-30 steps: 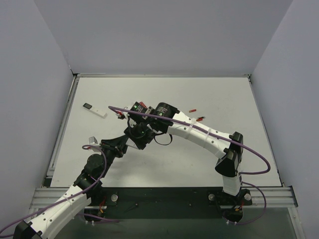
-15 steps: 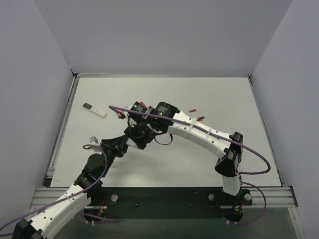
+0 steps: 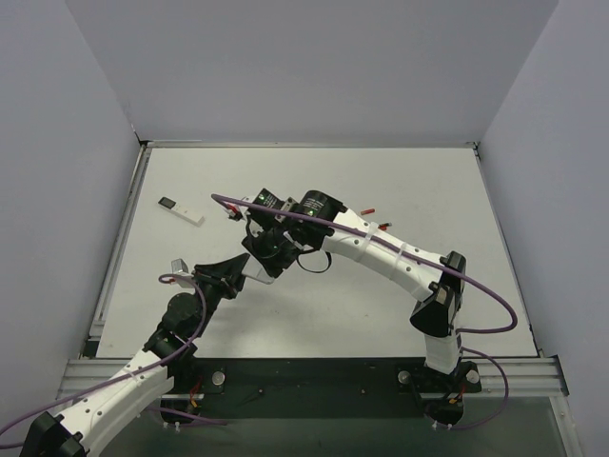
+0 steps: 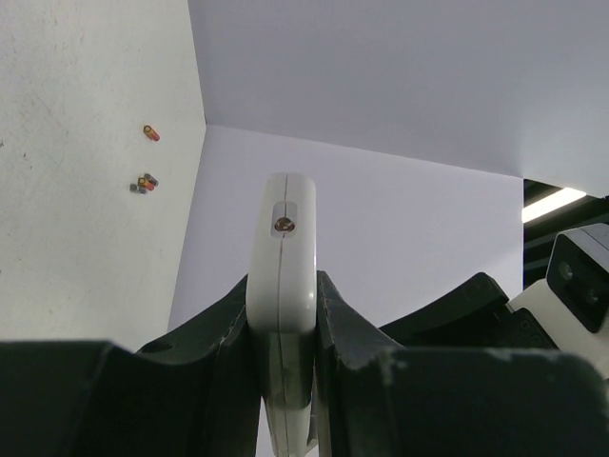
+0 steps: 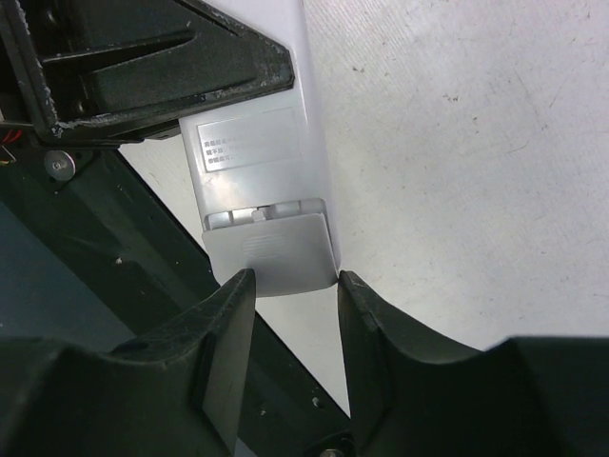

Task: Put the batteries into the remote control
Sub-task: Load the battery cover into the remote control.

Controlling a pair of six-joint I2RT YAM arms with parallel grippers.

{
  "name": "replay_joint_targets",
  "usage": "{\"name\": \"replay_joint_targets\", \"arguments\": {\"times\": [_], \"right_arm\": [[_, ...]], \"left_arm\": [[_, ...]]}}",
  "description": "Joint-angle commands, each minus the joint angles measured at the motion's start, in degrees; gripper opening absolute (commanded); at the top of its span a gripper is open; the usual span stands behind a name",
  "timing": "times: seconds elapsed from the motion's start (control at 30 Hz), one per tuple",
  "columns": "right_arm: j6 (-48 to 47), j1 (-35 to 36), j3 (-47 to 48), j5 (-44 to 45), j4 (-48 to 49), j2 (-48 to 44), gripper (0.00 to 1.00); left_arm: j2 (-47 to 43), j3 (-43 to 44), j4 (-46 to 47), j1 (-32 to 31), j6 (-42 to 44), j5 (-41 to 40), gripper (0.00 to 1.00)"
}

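My left gripper is shut on the white remote control and holds it edge-on above the table; both show mid-table in the top view. The right wrist view shows the remote's plain back with a label. Its battery cover is slid partly out, leaving a narrow gap. My right gripper pinches the cover's end corners between its fingertips, and in the top view it sits just above the left gripper. No blue batteries are in view.
A slim white stick remote lies at the left. Small red cells lie on the table, and some show in the left wrist view. A small grey camera is mounted on the left arm.
Both grippers have risen slightly with the remote between them. The right wrist has turned and now covers the red thing behind it.
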Motion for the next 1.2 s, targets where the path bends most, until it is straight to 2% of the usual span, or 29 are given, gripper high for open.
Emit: {"name": "replay_joint_targets", "arguments": {"times": [0.0,0.27,0.4,0.5,0.83,1.17], "right_arm": [[1.5,-0.4,0.7,0.5,-2.3,1.6,0.35],[2.7,-0.5,0.0,1.8,-2.2,2.7,0.37],[3.1,-0.6,-0.3,3.7,-2.2,2.6,0.48],[3.3,-0.5,-0.5,4.2,-2.2,2.7,0.51],[4.5,-1.7,-4.4,4.1,-1.3,1.1,0.51],[9.7,-7.1,-15.2,-5.8,8.4,-5.2,0.48]], "left_arm": [[-0.3,-4.2,11.2,-0.4,-0.2,0.9,0.00],[0.7,-4.2,16.2,-0.4,1.4,1.4,0.00],[0.8,-4.2,17.3,-0.4,2.0,1.4,0.00],[0.8,-4.2,18.1,-0.4,2.4,1.2,0.00],[-2.0,-5.4,19.2,-0.4,2.1,-0.4,0.00],[-3.9,-7.3,22.9,-0.4,2.2,-2.6,0.00]]}}
